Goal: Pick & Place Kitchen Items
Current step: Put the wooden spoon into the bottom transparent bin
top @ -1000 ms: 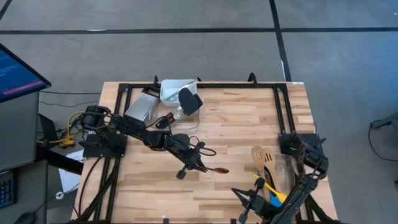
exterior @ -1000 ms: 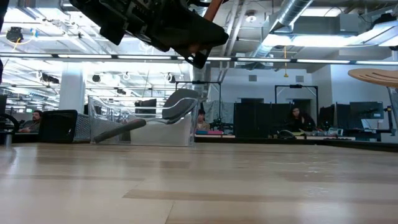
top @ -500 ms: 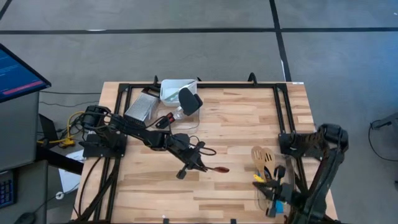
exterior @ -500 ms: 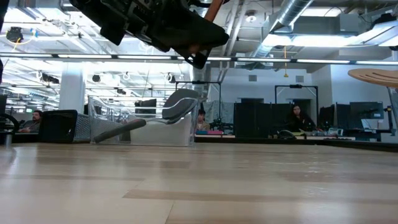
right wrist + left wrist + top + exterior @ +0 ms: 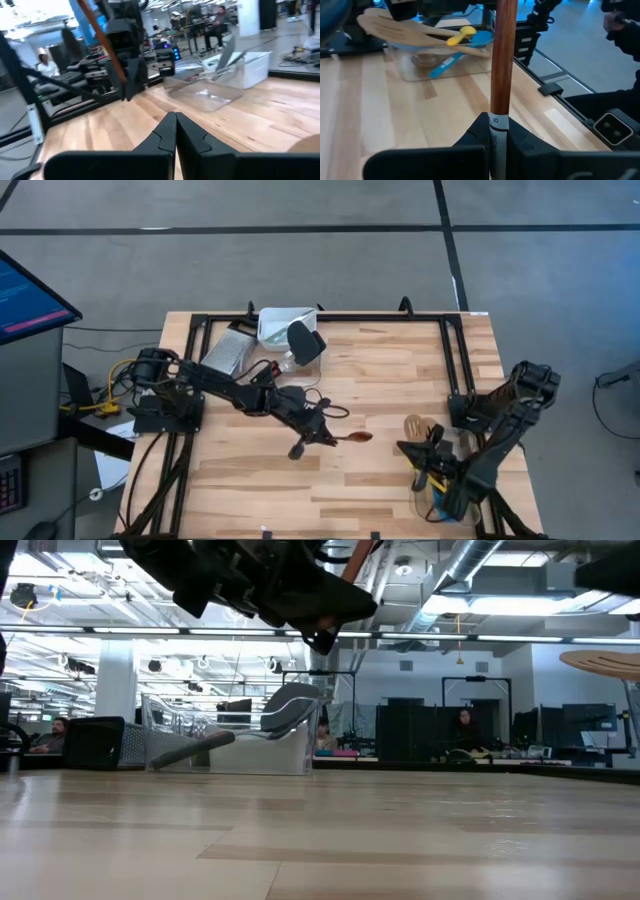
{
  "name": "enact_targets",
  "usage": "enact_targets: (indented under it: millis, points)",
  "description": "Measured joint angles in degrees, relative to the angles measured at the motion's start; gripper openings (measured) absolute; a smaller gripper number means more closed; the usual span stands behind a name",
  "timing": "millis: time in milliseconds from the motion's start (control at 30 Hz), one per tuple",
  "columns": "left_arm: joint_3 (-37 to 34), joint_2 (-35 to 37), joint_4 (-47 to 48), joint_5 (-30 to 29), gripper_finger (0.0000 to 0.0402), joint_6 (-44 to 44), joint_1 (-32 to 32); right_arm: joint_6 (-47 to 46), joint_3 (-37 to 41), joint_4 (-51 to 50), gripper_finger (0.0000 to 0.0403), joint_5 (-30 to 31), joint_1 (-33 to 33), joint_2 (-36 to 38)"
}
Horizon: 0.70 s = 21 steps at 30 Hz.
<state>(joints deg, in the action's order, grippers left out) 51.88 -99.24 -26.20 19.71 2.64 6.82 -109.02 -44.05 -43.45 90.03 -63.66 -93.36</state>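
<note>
Across the butcher-block table (image 5: 380,380), edged by a black frame, both dark arms reach inward. Largest of the loose things is the clear tub at the far edge (image 5: 290,345), holding a black spatula (image 5: 303,340) that leans on its rim; in the low view the same tub (image 5: 225,740) shows the spatula's grey-looking blade (image 5: 290,705) above its wall. A second clear tub (image 5: 435,65) sits at the table's right side near the right arm, and holds a wooden slotted turner (image 5: 395,29), a blue silicone spoon (image 5: 462,47) and a yellow silicone spoon (image 5: 459,37), their heads sticking out over the rim.

Mid-table, the left gripper (image 5: 325,436) is clamped on a reddish-brown wooden-handled utensil (image 5: 352,437), held above the boards with its end pointing toward the right arm. From the left wrist, the handle (image 5: 502,55) runs straight out between the closed fingers, and a pale band at the grip carries a printed "8"; further marks under it are too small to read.

The right gripper (image 5: 175,125) hangs over the right-hand tub, fingers pressed together with nothing between them.
</note>
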Motion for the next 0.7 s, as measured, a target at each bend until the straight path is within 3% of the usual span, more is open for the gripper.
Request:
enact_targets:
  millis: [467, 700]
  points:
    - [0.0, 0.0, -0.6, 0.01, 0.0002, 0.03, -0.91, 9.69, -0.48, -0.37, 0.0, -0.01, 2.36, 2.97]
    - [0.0, 0.0, -0.94, 0.02, 0.0002, 0.03, -0.91, 10.17, -0.5, -3.22, 0.0, -0.01, 3.23, 4.18]
